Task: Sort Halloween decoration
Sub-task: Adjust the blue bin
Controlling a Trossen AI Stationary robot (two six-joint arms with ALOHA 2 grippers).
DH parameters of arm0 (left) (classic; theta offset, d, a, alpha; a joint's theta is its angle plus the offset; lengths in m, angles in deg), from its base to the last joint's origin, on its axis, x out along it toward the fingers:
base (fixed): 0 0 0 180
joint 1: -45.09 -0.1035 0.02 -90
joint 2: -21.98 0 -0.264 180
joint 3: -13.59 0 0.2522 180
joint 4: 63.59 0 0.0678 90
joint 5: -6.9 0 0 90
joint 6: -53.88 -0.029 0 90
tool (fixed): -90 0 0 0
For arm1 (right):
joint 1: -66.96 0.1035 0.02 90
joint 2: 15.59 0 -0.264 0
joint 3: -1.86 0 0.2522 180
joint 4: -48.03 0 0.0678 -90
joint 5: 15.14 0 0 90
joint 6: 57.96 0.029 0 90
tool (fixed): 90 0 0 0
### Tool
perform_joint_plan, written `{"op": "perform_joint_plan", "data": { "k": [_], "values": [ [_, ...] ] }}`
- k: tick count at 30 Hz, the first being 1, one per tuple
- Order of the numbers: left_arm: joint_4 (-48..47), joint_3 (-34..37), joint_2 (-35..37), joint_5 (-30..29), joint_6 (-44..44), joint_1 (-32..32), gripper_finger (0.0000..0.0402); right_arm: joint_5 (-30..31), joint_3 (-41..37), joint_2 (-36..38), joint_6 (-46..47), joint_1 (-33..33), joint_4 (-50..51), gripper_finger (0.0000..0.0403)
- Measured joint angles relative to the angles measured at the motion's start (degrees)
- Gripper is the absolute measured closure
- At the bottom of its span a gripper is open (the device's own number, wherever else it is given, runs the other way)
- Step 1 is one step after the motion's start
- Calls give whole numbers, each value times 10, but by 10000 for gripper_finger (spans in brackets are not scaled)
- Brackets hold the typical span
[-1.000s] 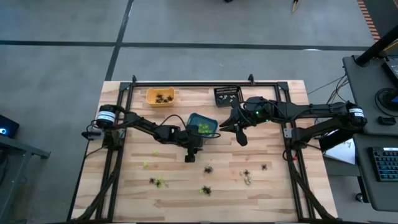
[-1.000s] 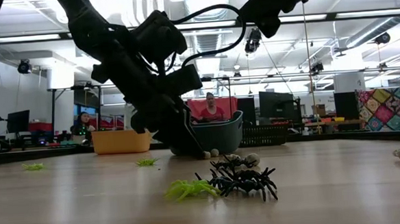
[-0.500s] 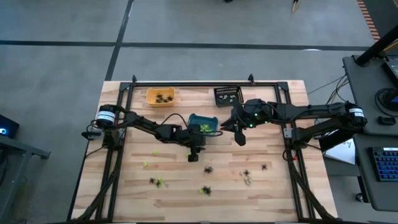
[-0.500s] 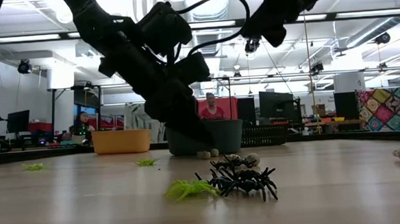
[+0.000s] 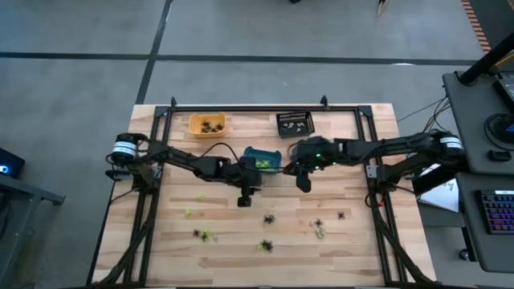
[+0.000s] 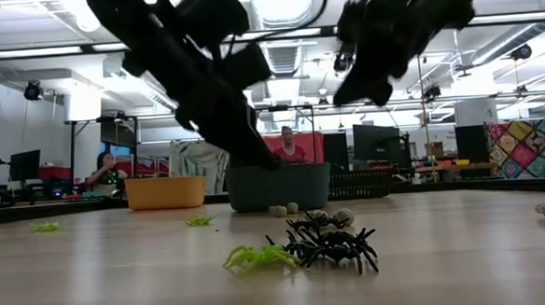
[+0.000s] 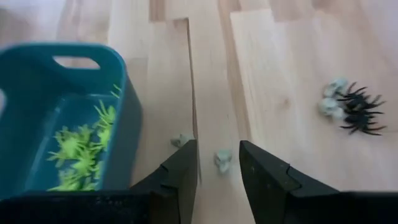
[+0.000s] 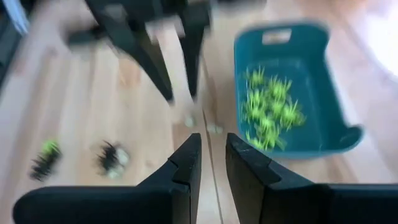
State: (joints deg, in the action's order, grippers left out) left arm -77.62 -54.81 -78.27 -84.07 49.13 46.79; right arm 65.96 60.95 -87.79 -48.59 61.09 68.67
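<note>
Both my fingers hang above the middle of the wooden surface (image 5: 353, 233), each pair parted with a narrow gap and gripping nothing. Between my left fingers (image 7: 217, 171) I see two pale trinkets (image 7: 222, 160) lying on the wood just beside the teal bin (image 7: 37, 81). My right fingers (image 8: 212, 165) hover at the bin's three o'clock. Lime green spiders (image 8: 270, 106) fill that bin. Nearer the front edge, at six o'clock from it, black spiders (image 6: 329, 243) and a green one (image 6: 255, 258) lie scattered. At twelve o'clock stand the orange bin (image 5: 206, 124) and black bin (image 5: 294, 124).
</note>
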Motion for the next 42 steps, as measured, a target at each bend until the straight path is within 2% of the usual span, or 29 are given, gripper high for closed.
{"op": "perform_joint_plan", "data": {
  "k": [7, 14, 22, 26, 33, 36, 42],
  "values": [
    [-40, 15, 58, 0, -12, 0, 299, -3, 11, -96, -17, 0, -4, 339],
    [-18, 56, 73, 0, -16, 0, 299, -5, 19, -139, -33, -2, -5, 339],
    [68, 101, 75, 2, 12, 0, 299, 22, 19, -142, -36, -14, -19, 339],
    [72, 105, 75, 1, 25, 1, 299, 46, 19, -142, -43, -27, -20, 339],
    [71, 105, 75, 1, 28, 1, 299, 48, 19, -142, -44, -43, -16, 339],
    [71, 106, 75, 1, 30, 1, 299, 38, 19, -140, -43, -43, -14, 339],
    [90, 109, 56, 8, 72, 1, 299, -31, 19, -123, -29, -43, -12, 339]
  ]
}}
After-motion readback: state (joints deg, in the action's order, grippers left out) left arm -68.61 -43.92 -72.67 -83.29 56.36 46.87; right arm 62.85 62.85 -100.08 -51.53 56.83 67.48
